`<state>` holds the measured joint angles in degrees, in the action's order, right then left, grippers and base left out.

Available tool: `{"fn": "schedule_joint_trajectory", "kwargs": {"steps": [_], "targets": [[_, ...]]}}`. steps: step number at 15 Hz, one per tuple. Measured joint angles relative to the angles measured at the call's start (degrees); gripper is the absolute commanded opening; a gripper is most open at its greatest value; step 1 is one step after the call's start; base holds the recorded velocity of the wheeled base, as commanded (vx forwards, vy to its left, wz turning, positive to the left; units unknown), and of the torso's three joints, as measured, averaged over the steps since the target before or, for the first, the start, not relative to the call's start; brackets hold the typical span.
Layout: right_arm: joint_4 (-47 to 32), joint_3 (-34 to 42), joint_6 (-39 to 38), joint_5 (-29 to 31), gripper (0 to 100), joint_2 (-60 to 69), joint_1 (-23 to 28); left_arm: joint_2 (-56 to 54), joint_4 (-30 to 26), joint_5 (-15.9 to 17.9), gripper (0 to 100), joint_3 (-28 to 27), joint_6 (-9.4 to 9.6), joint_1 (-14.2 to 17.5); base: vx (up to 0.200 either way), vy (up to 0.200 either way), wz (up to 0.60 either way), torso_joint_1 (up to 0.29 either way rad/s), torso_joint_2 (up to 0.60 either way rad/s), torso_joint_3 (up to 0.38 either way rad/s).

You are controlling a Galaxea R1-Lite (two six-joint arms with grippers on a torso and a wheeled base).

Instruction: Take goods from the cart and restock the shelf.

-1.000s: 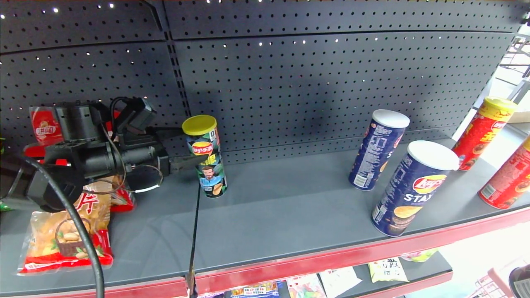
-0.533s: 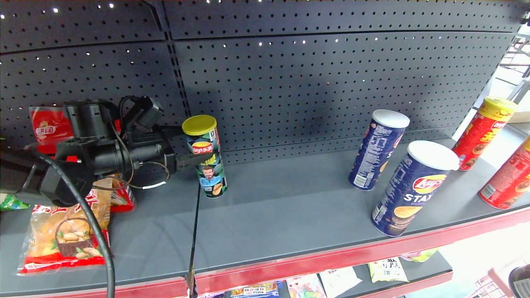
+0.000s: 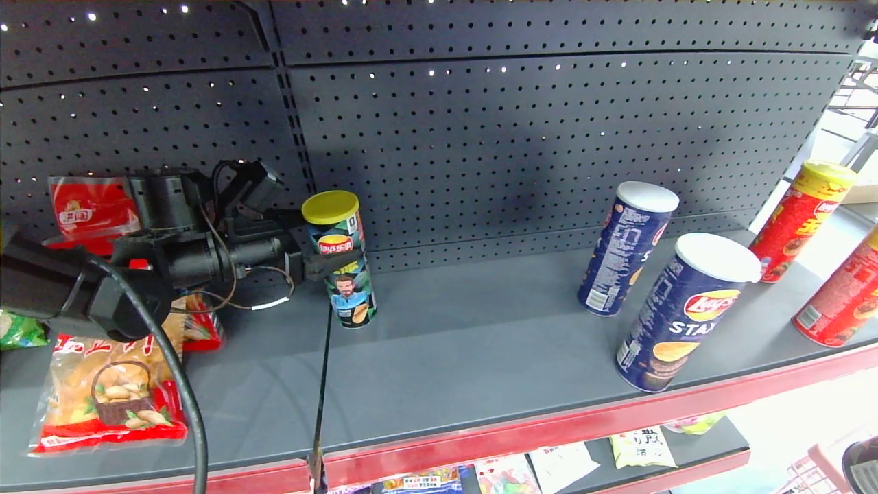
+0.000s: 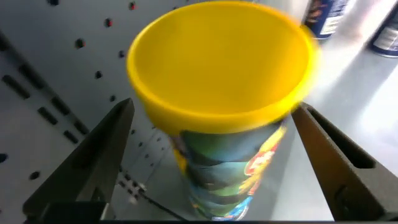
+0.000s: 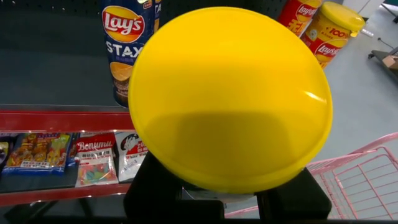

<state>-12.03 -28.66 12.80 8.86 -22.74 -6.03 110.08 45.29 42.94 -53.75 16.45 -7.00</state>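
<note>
Nearest the robot, the right tool [image 5: 221, 198] held a second can [image 5: 230, 96]. The can's yellow lid faced the wrist camera, and black jaws showed just under it at each side, closed on the body. This can hung in front of the shelf's red edge, beside the pink cart [image 5: 367, 168]. On the shelf [image 3: 480, 357], a peanut bag [image 3: 110, 391] lay flat at front left and a blue can [image 3: 682, 312] stood at front right. Farther in, the green can [image 3: 341, 257] stood upright near the back, close to the seam between shelf panels. The left tool [image 4: 214, 109] was spread wide, one jaw on each side of the green can's upper body, below the lid. A gap showed on both sides of the body; the lid rim came close to one jaw, contact uncertain. A rear blue can [image 3: 627, 247] stood behind the front one, with red cans [image 3: 802, 219] at the far right end. Rearmost was the pegboard [image 3: 514, 137], with a red pack [image 3: 86, 206] against it behind the left arm. Handling, by judgement: these cans are light, stiff tubes with slick printed walls, crushable under hard squeeze. Being tall and narrow, they tip easily. Best hold is mid-body, below the lid and square across the diameter, with moderate force. The lid should be avoided, since it may pop off.
</note>
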Motion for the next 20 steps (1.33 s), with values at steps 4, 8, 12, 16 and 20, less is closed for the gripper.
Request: {"fn": "schedule_joint_trajectory", "kwargs": {"steps": [4,8,12,16,20], "targets": [[0.0,0.1,0.0,0.0,0,-0.1,0.0,1.2,3.4,-0.8,0,0.3,-1.4,-0.3,0.0,0.0,0.0,0.0,0.0,0.0],[0.0,0.2,0.0,0.0,0,-0.2,0.0,0.9,3.7,-1.1,0,1.9,-1.83,-1.5,0.0,0.0,0.0,0.0,0.0,0.0],[0.0,0.4,0.0,-0.1,0,-0.3,0.0,-1.8,3.1,-1.5,0,4.7,-4.82,-2.7,0.0,0.0,0.0,0.0,0.0,0.0],[0.1,0.3,0.0,-0.3,0,-1.1,0.0,-5.6,3.2,-2.8,0,7.0,-5.03,-2.8,0.0,0.0,0.0,0.0,0.0,0.0],[0.1,0.3,0.0,-0.3,0,-1.6,-0.1,-10.9,3.4,-3.6,0,15.1,-5.41,-3.5,0.0,0.0,0.0,0.0,0.0,0.0]]}}
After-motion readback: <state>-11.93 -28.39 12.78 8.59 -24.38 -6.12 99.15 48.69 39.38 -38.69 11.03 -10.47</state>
